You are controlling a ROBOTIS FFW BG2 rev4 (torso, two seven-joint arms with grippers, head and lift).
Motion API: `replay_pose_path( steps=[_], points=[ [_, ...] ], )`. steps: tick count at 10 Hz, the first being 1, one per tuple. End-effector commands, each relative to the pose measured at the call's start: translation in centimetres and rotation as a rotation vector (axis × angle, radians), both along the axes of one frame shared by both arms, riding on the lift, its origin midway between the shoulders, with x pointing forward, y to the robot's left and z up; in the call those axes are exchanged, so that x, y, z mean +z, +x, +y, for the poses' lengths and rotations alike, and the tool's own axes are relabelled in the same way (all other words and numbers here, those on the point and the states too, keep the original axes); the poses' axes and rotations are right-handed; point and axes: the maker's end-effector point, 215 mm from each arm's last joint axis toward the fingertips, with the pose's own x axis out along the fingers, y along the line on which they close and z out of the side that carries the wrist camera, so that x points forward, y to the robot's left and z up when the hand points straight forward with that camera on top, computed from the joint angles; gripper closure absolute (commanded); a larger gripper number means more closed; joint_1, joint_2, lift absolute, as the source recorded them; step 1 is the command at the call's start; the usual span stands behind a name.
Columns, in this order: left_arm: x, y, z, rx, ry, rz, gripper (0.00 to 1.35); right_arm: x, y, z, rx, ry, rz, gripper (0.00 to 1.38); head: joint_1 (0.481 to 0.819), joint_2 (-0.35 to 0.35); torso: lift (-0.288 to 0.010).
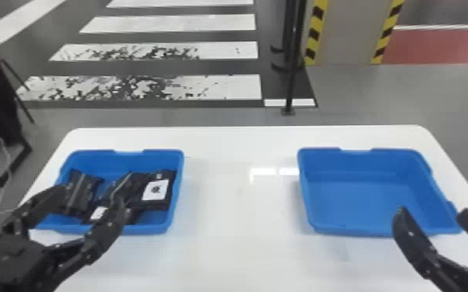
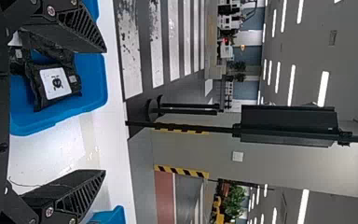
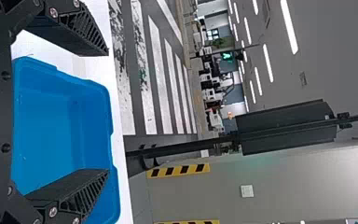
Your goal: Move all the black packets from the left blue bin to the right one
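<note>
Several black packets (image 1: 79, 192) lie overlapping in the left blue bin (image 1: 173, 217), one with a white label (image 1: 156, 190) near its right wall. The left gripper (image 1: 89, 196) stands open over that bin's near left part, nothing held between its fingers. In the left wrist view the left gripper (image 2: 105, 111) is spread wide, with a labelled packet (image 2: 56, 84) in the bin beyond. The right blue bin (image 1: 377, 194) holds nothing. My right gripper (image 1: 431, 213) is open by its near right edge; in the right wrist view the right gripper (image 3: 108, 112) shows the bin (image 3: 46, 126) behind its parted fingers.
Both bins stand on a white table (image 1: 237, 248), with a wide stretch of tabletop between them. A thin black pole (image 1: 292, 58) rises from the floor past the table's far edge.
</note>
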Motion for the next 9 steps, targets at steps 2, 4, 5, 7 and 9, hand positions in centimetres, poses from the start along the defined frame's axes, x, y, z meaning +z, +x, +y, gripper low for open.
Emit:
replay_pose_path(
  steps=[2, 4, 5, 7, 9],
  points=[
    [-0.16, -0.01, -0.09, -0.001, -0.005, 0.003, 0.14, -0.22, -0.03, -0.01, -0.002, 0.010, 0.004, 0.14, 0.695, 0.053, -0.139],
    [-0.16, -0.01, -0.09, -0.001, -0.005, 0.003, 0.14, -0.34, -0.05, 0.01, -0.001, 0.013, 0.006, 0.14, 0.695, 0.053, -0.139],
    [-0.16, -0.01, -0.09, -0.001, -0.005, 0.003, 0.14, -0.33, -0.05, -0.01, -0.002, 0.014, 0.006, 0.14, 0.695, 0.053, -0.139],
    [-0.15, -0.01, -0.11, -0.002, -0.007, 0.003, 0.14, -0.40, -0.12, 0.03, -0.001, 0.017, 0.008, 0.14, 0.695, 0.053, -0.139],
    [-0.79, 0.24, 0.27, 0.005, -0.007, 0.019, 0.13, -0.30, -0.05, 0.04, -0.001, 0.019, 0.005, 0.14, 0.695, 0.053, -0.139]
  ],
)
